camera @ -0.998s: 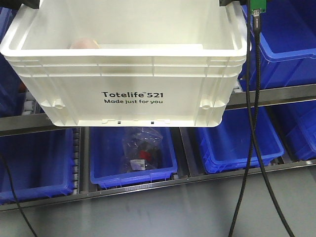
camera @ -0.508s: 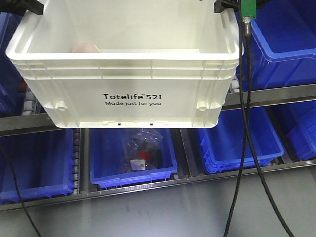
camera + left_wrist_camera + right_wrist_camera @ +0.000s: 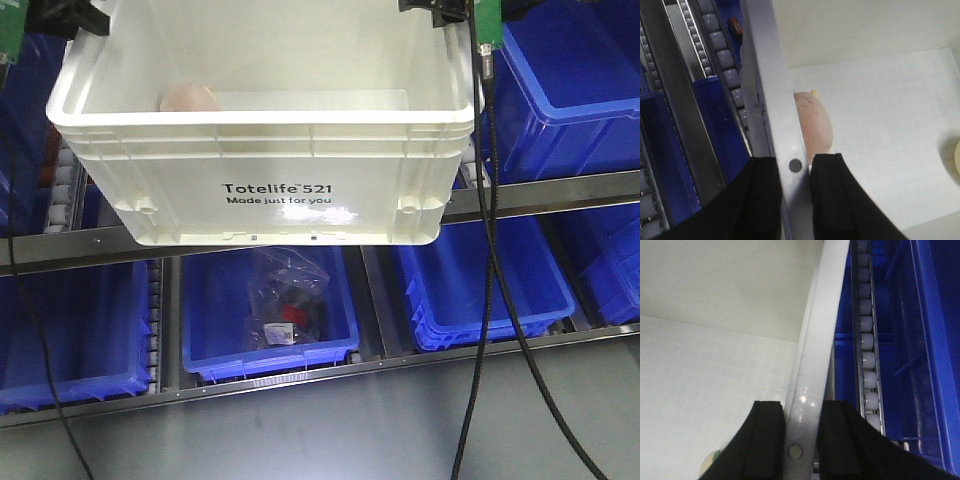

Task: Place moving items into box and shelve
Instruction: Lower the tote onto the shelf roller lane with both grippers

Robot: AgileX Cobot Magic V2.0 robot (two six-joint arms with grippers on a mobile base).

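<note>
Crate [image 3: 270, 150] held up w/ both tools, at shelf [image 3: 560, 190] level.
L tool [image 3: 796, 200] & R tool [image 3: 801, 440] each clamped on crate rim; pink toy [image 3: 815, 130] inside.

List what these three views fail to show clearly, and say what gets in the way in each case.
- Front view: both arms cut off by the top edge; the white crate near wall hides most of the pink-beige toy.
- Left wrist view: a pale rounded thing is cut off by the right edge.
- Right wrist view: a small pale round thing sits at the bottom edge, too little visible to identify.
- Front view: contents of the clear bag too small to tell.
</note>
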